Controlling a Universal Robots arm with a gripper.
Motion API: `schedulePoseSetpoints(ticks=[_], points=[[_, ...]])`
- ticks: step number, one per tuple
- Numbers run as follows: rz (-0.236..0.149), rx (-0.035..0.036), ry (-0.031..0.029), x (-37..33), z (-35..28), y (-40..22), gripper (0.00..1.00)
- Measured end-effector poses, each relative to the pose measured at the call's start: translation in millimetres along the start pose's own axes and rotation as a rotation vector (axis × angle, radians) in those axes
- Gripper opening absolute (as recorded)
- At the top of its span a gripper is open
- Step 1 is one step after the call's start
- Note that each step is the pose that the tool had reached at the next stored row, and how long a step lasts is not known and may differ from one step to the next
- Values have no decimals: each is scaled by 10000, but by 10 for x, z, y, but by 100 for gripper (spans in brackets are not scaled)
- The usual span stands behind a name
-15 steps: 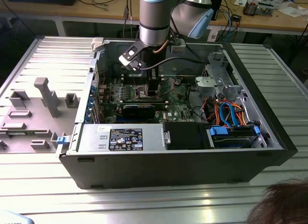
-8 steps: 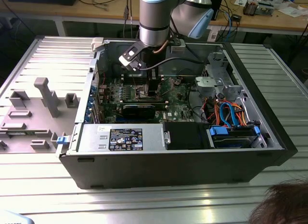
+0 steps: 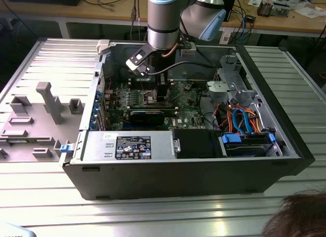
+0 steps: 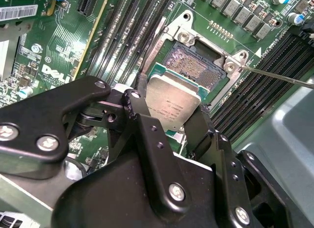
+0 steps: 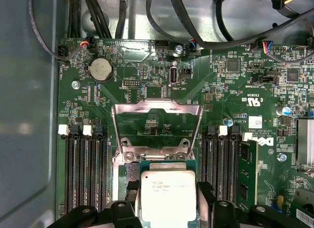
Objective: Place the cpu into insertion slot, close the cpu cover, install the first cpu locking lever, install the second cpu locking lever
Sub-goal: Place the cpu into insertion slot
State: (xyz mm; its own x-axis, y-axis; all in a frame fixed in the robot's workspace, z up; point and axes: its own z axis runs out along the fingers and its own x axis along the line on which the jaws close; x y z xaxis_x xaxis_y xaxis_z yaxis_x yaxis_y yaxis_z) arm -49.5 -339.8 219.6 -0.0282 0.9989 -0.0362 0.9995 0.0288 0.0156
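Nearest in the exterior view, a person's dark hair (image 3: pixel 300 216) pokes in at the lower right corner. The slatted metal table (image 3: pixel 153 216) runs across the bottom of the frame. On it lies the open computer case (image 3: pixel 204 170), its black wall toward me and the green board (image 3: pixel 188 102) down inside at the frame's middle. The robot arm (image 3: pixel 163 23) comes down from the upper middle into the case.

In the second wrist view the gripper (image 4: pixel 169 113) has its two black fingers (image 4: pixel 142 115) drawn in narrow against opposite edges of the chip (image 4: pixel 171 103), clamping it with the silvery top up. The chip hangs over the near part of the socket (image 4: pixel 198 66), and beyond it the socket's dark pin field lies bare. Whether chip and socket touch I cannot tell. A thin lever (image 4: pixel 279 77) juts away from the socket's corner, across the long black memory slots (image 4: pixel 265 86).

In the first wrist view the cover plate (image 5: pixel 157 109) stands swung up and open, just beyond the chip.

Farthest off, a wooden bench (image 3: pixel 265 23) with cables crosses the top of the exterior view.
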Motion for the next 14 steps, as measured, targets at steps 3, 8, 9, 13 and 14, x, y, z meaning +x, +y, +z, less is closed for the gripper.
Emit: schedulePoseSetpoints(ticks=[3, 8, 9, 13, 14], points=[[0, 1, -1, 1, 5, 0, 55], [0, 0, 0, 3, 13, 0, 55], [0, 0, 1, 4, 15, 0, 55], [0, 0, 0, 8, 22, 0, 55], [1, 0, 0, 10, 25, -3, 55]])
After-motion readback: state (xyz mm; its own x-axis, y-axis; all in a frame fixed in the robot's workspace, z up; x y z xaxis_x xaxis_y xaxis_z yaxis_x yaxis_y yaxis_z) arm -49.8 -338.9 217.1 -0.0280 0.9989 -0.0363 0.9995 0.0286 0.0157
